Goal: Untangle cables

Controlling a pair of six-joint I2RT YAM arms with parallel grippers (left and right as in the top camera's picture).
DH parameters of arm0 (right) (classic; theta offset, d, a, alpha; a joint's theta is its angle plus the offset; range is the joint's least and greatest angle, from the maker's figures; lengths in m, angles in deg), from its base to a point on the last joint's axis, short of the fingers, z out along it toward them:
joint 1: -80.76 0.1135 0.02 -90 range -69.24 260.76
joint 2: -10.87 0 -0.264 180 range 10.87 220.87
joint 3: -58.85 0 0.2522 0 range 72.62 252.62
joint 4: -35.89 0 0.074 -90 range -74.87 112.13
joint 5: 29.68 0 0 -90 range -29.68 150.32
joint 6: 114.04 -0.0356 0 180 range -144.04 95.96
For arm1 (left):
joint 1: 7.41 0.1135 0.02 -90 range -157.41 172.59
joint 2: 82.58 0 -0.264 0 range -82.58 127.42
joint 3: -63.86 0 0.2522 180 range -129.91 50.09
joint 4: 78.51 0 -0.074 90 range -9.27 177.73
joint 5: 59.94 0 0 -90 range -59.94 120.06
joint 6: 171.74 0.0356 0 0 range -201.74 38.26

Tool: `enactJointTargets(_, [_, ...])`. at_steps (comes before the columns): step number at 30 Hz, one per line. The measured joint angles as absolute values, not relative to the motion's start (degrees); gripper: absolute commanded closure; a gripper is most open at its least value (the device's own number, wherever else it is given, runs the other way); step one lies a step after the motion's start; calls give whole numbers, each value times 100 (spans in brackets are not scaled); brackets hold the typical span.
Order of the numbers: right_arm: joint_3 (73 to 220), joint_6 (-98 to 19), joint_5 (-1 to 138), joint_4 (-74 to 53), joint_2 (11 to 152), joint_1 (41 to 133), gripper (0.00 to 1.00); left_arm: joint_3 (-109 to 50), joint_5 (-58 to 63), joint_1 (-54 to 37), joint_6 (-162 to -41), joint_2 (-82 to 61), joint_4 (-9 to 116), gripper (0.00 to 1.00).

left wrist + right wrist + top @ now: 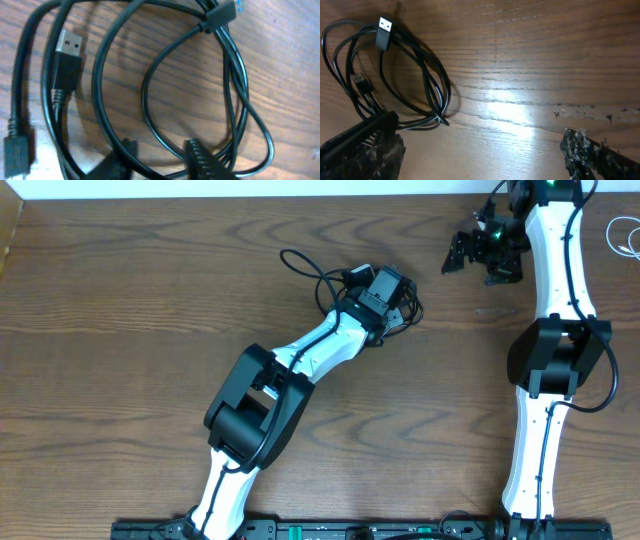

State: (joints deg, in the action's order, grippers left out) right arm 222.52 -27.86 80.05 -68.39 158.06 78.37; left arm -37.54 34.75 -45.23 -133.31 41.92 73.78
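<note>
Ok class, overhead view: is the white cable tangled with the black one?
No, the white cable lies at the far right, well apart from the black cable.

dark wood-grain table

In the overhead view the left hand covers much of the black cable. Far right of that hand, the white cable is cut off by the picture's edge.
</note>
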Motion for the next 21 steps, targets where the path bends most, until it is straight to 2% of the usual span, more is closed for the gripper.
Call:
enactJointTargets(4, [22252,-2786,8005,-6844,15806,7874,3,-3754,3475,-4523,-13307,4195,7511,75])
enactJointTargets(5, [22252,-2783,8005,-6844,15806,7885,3,-3754,3477,-4523,-13307,4195,7511,81])
enactJointTargets(6, [22252,-2786,8005,-6844,15806,7894,3,-3754,3477,-4523,-13316,4195,7513,92])
enactJointTargets(9, [22252,-2783,8005,-6852,15806,7931,2,-3754,3481,-4523,-13189,4195,7605,92])
enactJointTargets(15, [22252,-2779,8007,-6876,15806,8064,4,-3750,3483,-4456,-11845,4114,7948,93])
enactJointTargets(21, [22252,-2768,8007,-6852,15806,8265,4,-3741,3416,-4357,-10951,3032,7605,93])
